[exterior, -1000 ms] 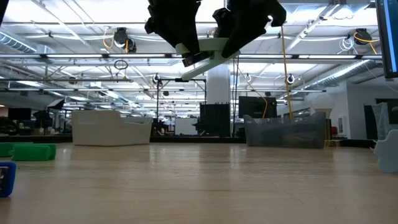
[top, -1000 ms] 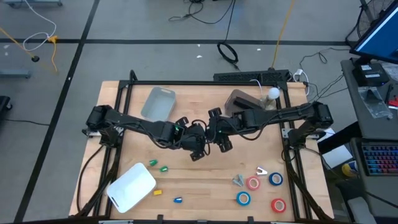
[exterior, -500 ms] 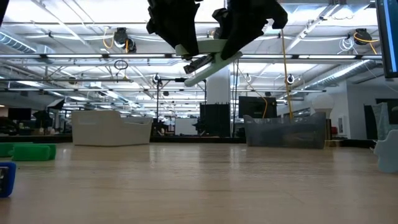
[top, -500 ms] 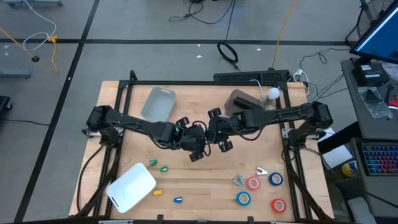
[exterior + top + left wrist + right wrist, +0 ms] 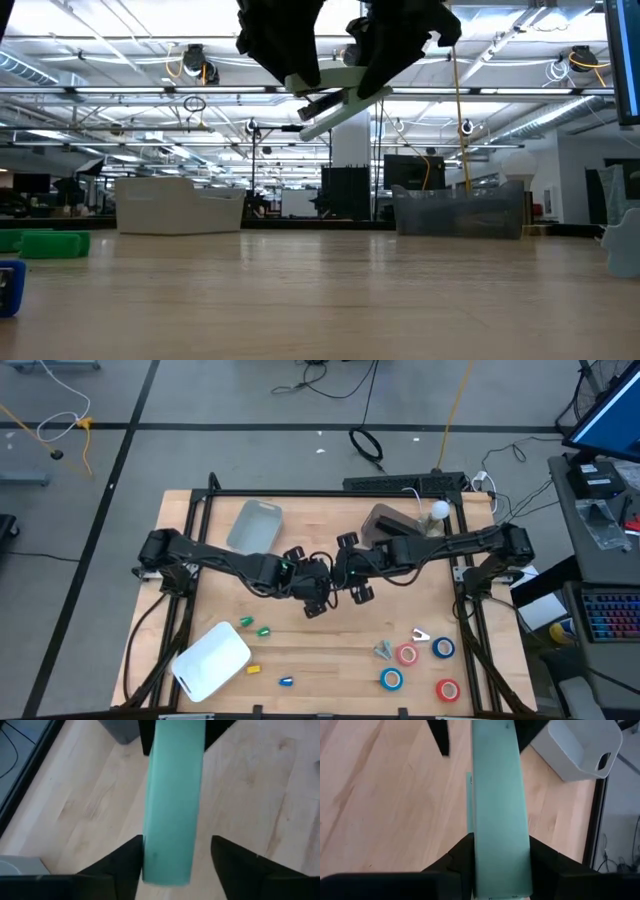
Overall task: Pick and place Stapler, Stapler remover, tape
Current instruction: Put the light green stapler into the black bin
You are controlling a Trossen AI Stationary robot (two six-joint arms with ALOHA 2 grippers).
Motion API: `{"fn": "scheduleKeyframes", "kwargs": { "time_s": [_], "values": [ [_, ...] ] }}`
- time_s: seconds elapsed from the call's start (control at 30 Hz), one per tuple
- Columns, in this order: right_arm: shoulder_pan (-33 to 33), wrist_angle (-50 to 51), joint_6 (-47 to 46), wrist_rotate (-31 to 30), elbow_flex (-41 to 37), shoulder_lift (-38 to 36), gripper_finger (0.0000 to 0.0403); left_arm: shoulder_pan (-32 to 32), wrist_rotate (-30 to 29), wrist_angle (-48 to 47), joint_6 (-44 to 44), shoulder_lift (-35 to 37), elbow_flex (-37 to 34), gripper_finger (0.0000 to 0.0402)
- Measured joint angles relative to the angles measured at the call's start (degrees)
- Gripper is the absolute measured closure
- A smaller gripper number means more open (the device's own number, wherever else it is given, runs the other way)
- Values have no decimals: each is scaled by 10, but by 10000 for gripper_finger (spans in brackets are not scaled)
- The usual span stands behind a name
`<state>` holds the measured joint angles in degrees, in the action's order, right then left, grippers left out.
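A pale green stapler hangs high over the middle of the table, between my two grippers, which face each other. My right gripper is shut on one end of it. The stapler's other end lies between the fingers of my open left gripper, with a clear gap on one side. In the high view both hands hide the stapler. Two red and two blue tape rolls lie flat at the near right. Beside them lie two metal stapler removers. My right gripper pinches the stapler's two long sides between its two fingers, near the end that faces it. The fingers slant down from the table's right and lie along the stapler. The stapler is lifted clear and tilted, its left end lower. My left gripper has one finger close against the stapler's side; whether it touches, I cannot tell.
A white bin stands at the near left, with small green, yellow and blue pieces around it. A grey bin and a brownish container stand at the far side. Bare wood lies under the grippers.
Both arms have kept their place. In the low view the stapler's lower end, on the left gripper's side, has sunk a little, so the stapler hangs more steeply tilted than before.
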<state>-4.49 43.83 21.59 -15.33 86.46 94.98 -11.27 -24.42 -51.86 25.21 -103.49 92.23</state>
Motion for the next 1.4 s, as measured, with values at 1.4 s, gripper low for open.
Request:
{"fn": "scheduleKeyframes", "kwargs": {
  "time_s": [1.4],
  "values": [
    [267,-76,-237,-43,-366,-301,285,-16,-7,-116,67,19,1,130]
  ]
}}
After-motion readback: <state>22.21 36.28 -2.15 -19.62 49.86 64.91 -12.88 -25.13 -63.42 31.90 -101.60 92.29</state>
